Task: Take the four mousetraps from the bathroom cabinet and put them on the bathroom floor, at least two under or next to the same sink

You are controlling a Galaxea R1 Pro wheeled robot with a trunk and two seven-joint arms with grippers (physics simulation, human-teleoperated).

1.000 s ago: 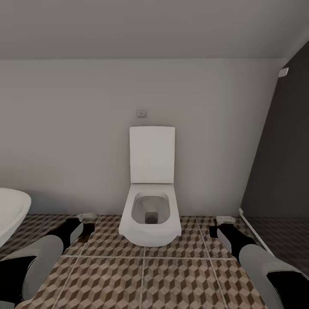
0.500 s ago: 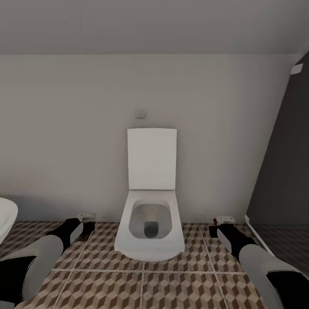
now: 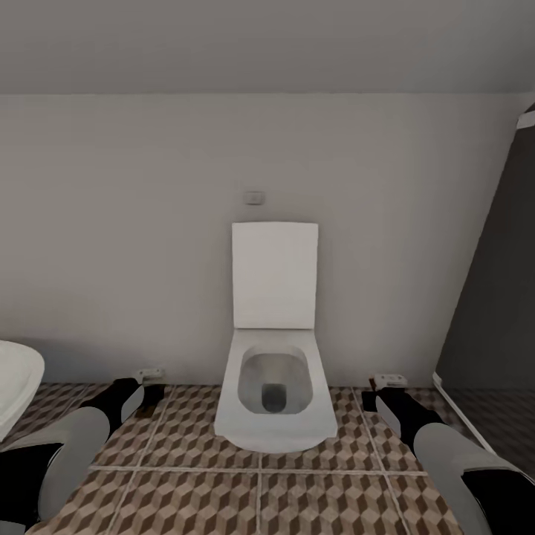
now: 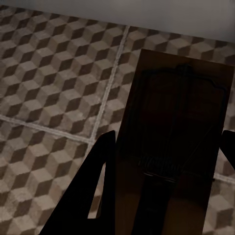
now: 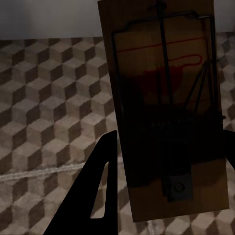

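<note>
You have a mousetrap [image 4: 176,142] clamped between the fingers of your left gripper [image 4: 166,191] and a second mousetrap [image 5: 164,107] pinched the same way in your right gripper [image 5: 166,186], both held above the bathroom floor [image 3: 186,498], so neither is set down yet. Judging by that, two traps are fetched and at most two remain; the cabinet is not before you, and the sink is at your left. You face a white toilet [image 3: 275,386] against a plain grey wall [image 3: 148,223], a white rounded rim [image 3: 15,379] to your left and a dark panel [image 3: 498,282] to your right, on cube-patterned tiles.
</note>
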